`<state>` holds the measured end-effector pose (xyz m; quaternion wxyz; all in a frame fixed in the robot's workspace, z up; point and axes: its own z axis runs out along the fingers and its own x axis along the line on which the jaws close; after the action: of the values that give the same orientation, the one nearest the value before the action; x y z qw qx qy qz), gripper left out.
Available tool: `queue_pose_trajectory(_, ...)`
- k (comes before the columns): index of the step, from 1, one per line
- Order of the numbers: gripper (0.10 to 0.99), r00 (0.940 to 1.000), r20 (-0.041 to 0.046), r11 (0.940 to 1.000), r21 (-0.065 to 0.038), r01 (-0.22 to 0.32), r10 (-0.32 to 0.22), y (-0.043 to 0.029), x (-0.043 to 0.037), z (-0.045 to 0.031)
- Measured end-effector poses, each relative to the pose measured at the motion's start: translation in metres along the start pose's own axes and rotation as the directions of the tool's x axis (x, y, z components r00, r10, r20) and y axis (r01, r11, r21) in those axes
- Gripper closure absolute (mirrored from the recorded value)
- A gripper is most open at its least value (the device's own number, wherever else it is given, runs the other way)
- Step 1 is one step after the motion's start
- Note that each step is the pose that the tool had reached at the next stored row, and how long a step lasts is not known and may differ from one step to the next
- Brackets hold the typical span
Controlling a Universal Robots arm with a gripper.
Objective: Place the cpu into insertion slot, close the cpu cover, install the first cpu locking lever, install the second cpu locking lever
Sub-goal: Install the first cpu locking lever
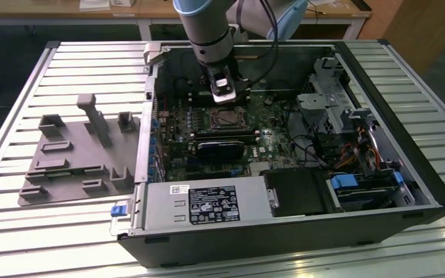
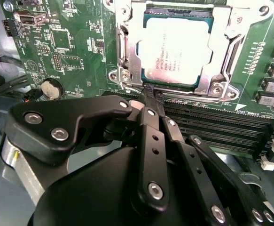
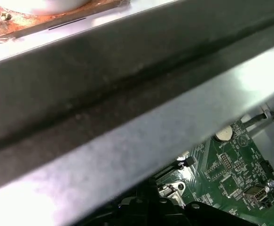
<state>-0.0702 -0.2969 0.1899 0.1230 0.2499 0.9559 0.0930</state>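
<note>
I have one arm reaching down into the open computer case (image 1: pixel 284 246), which lies on the slatted metal bench (image 1: pixel 44 237). One grey fixture plate (image 1: pixel 68 168) sits on the bench at the exterior view's left, just beside the case.

The jaws of the gripper (image 2: pixel 153 92) are drawn together with no gap that I can see between the two fingertips (image 2: pixel 148 90). Their tips sit right at the edge of the socket frame, on the side nearest the memory slots (image 2: pixel 212 123). Nothing is pinched between them. In the exterior view the gripper (image 1: pixel 225 101) hangs right over the insertion slot (image 1: pixel 208 119) on the green motherboard (image 2: pixel 80 52).

There is one cpu (image 2: pixel 176 49), and it lies flat in the slot with its silver-grey top facing up. The one cpu cover (image 2: pixel 223 47) is folded down over it, so the chip shows through the window.

I count what looks like four long black memory slots side by side, and one coin cell (image 2: pixel 50 88) on the board, also seen in the first wrist view (image 3: pixel 223 133)
</note>
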Motion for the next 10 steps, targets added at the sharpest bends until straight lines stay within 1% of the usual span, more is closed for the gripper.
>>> queue_pose_trajectory(4, 0.98, 1.0, -0.0001, 1.0, -0.001, 0.0, 0.0, -0.0005, -0.0002, 0.0003)
queue_pose_trajectory(10, 0.98, 1.0, -0.0033, 1.0, -0.007, -0.002, 0.002, -0.002, -0.0011, 0.0002)
